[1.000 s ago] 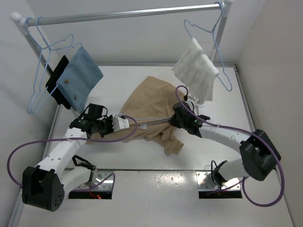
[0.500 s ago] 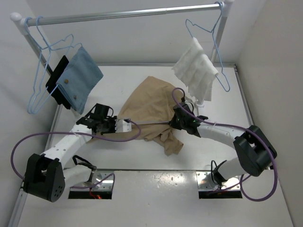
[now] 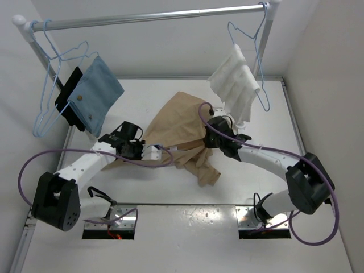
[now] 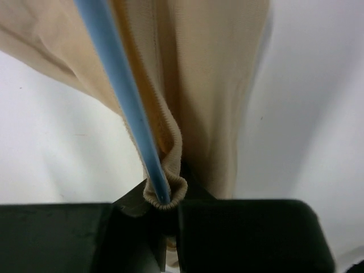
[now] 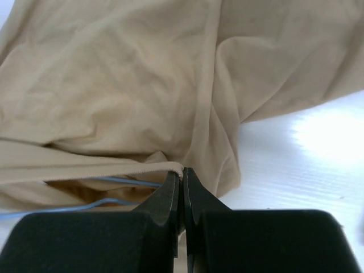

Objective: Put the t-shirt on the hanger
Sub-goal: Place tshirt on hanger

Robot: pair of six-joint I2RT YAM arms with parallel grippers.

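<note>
The tan t-shirt (image 3: pixel 181 122) lies bunched on the white table (image 3: pixel 301 114), between both arms. The left gripper (image 4: pixel 165 207) is nearly closed, clamping the light-blue hanger (image 4: pixel 122 96) wire with the shirt's hem wrapped round it. The right gripper (image 5: pixel 182 176) is pinched tight on the hem edge.

The t-shirt (image 3: pixel 179 122) is lying bunched on the white table (image 3: pixel 267 119), between the two arms. The left gripper (image 3: pixel 152 152) is meeting its left edge, and the right gripper (image 3: pixel 211 138) is reaching into its right side. Behind, a blue cloth (image 3: pixel 96 91) and a white towel (image 3: pixel 236 82) are hanging under a metal rail (image 3: pixel 148 17).
</note>
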